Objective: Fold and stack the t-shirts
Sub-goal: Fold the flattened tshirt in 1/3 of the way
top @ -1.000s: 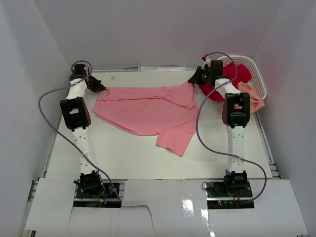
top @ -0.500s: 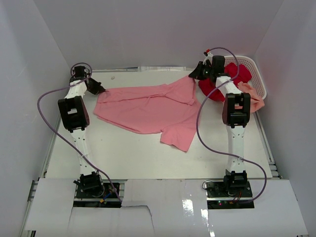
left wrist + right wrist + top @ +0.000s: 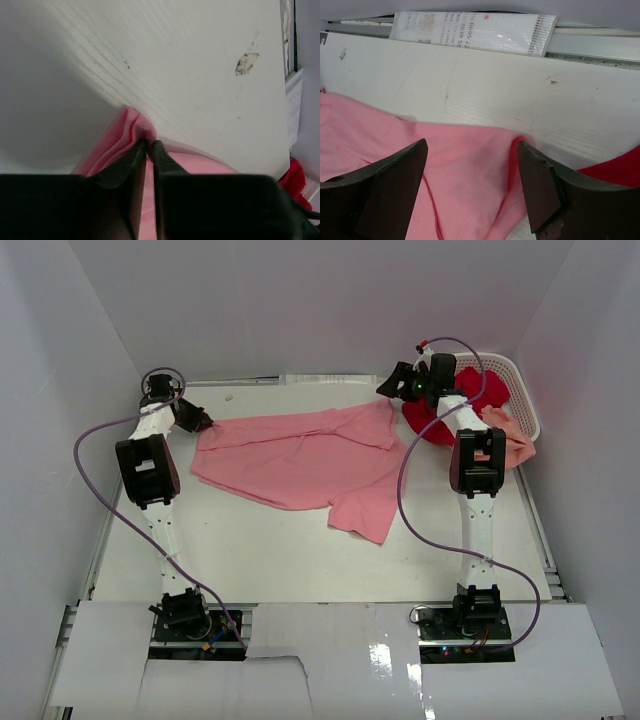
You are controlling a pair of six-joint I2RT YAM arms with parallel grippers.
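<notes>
The pink t-shirt (image 3: pixel 300 460) lies spread across the far half of the table, one sleeve trailing toward the front. At its far left corner my left gripper (image 3: pixel 205 423) pinches a fold; in the left wrist view the fingers (image 3: pixel 148 143) stand a sliver apart with pink cloth (image 3: pixel 120 142) bunched at their tips. My right gripper (image 3: pixel 392 390) hovers open over the shirt's far right corner (image 3: pixel 465 170), touching nothing. The deep red t-shirt (image 3: pixel 470 390) spills out of the white basket (image 3: pixel 522 380). The peach t-shirt (image 3: pixel 512 440) hangs over the basket's near side.
A white printed strip (image 3: pixel 470 30) lies along the table's back edge. A chipped mark (image 3: pixel 246 61) shows on the tabletop near the left gripper. White walls close in the left, back and right sides.
The right gripper has opened wide and let go of the pink shirt's corner, which now lies flat. The shirt shifted slightly back and right. The left gripper stays at its corner.
</notes>
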